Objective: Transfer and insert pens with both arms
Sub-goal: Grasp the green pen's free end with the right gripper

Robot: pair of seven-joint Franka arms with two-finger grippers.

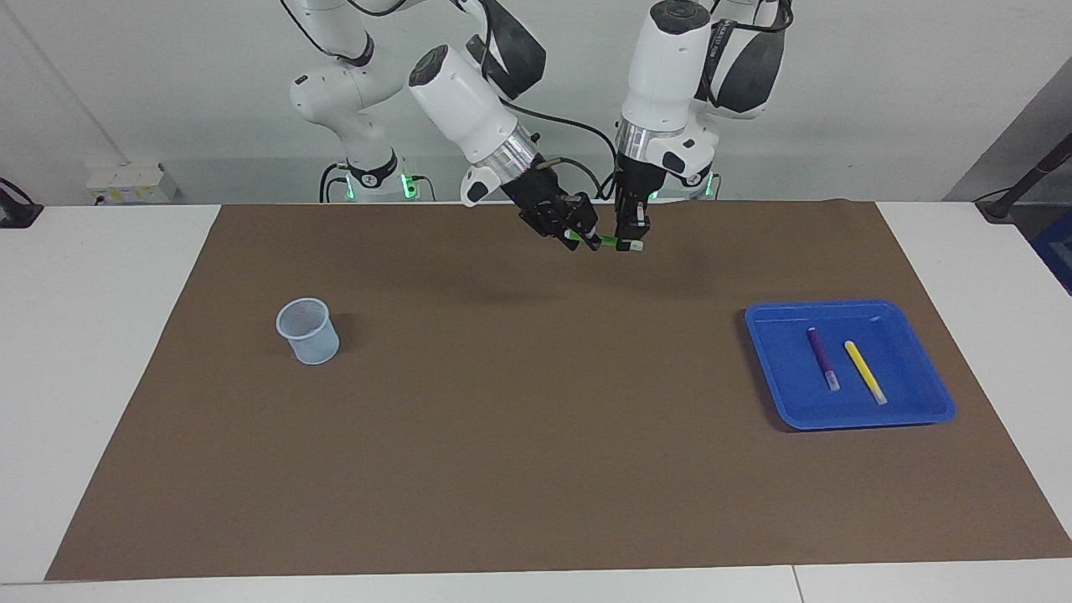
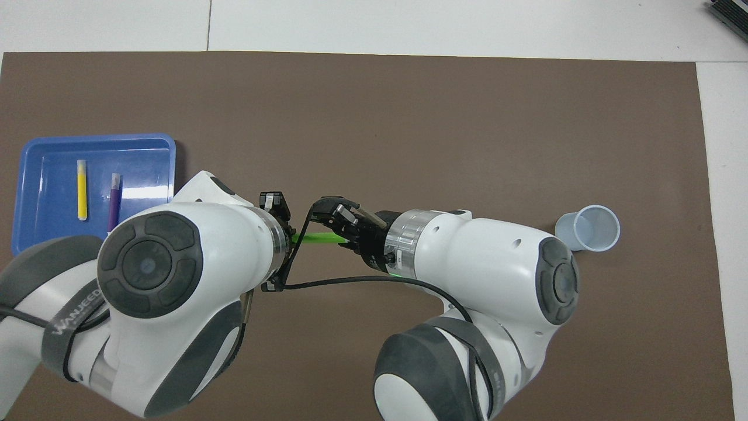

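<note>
Hanging over the brown mat (image 1: 536, 435), the left gripper (image 1: 630, 241) pinches the green pen (image 1: 605, 242) near its pale cap. The right gripper (image 1: 578, 228) surrounds the other end, seemingly not fully clamped. Purple pen (image 1: 822, 356) and yellow pen (image 1: 864, 372) lie in the blue tray (image 1: 921, 352).

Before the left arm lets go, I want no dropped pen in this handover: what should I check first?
1. Left gripper jaws shut on the green pen: ok.
2. Right gripper at the pen's other end: ok.
3. Right gripper has a firm hold on it: cannot tell.
4. Pen held in the air, clear of the brown mat: ok.
5. Cup upright, mouth open, toward the right arm's end of the table: ok.
6. Purple pen and yellow pen lying in the blue tray, out of the way: ok.
</note>
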